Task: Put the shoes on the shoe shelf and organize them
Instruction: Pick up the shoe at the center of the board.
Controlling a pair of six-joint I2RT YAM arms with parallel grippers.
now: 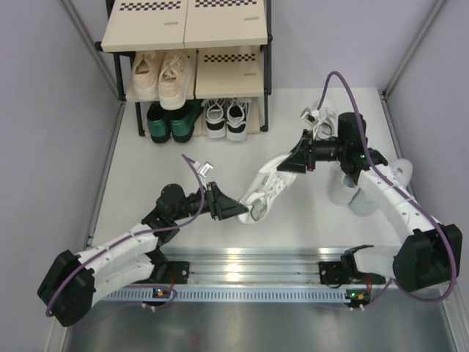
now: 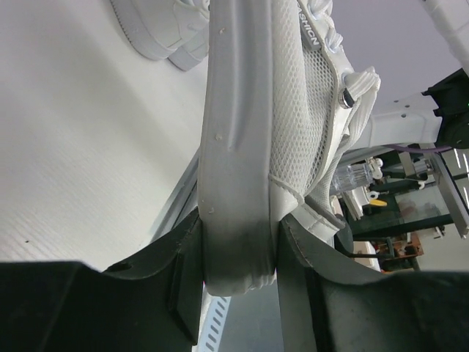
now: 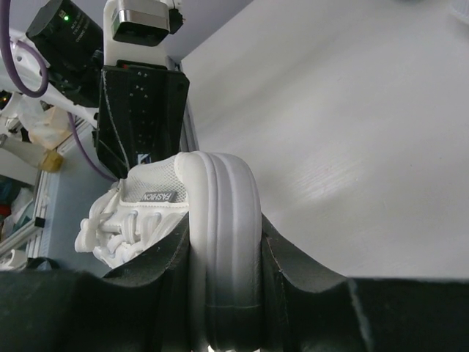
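Note:
A white mesh sneaker (image 1: pixel 265 189) is held between both grippers in the middle of the table. My left gripper (image 1: pixel 242 211) is shut on one end of its sole (image 2: pixel 238 183), the jaws pressing both sides. At the other end my right gripper (image 1: pixel 289 163) is shut on the thick ribbed sole (image 3: pixel 220 220). The shoe shelf (image 1: pixel 227 73) stands at the far left. Beige sneakers (image 1: pixel 163 73) sit on its middle tier. Dark green shoes (image 1: pixel 170 121) and black-and-white sneakers (image 1: pixel 226 117) sit on the bottom tier.
Three more white shoes (image 1: pixel 346 192) lie on the table at the right, partly under the right arm; the left wrist view shows two of them (image 2: pixel 157 29). Grey walls close in the left, right and back. A metal rail (image 1: pixel 249 275) runs along the near edge.

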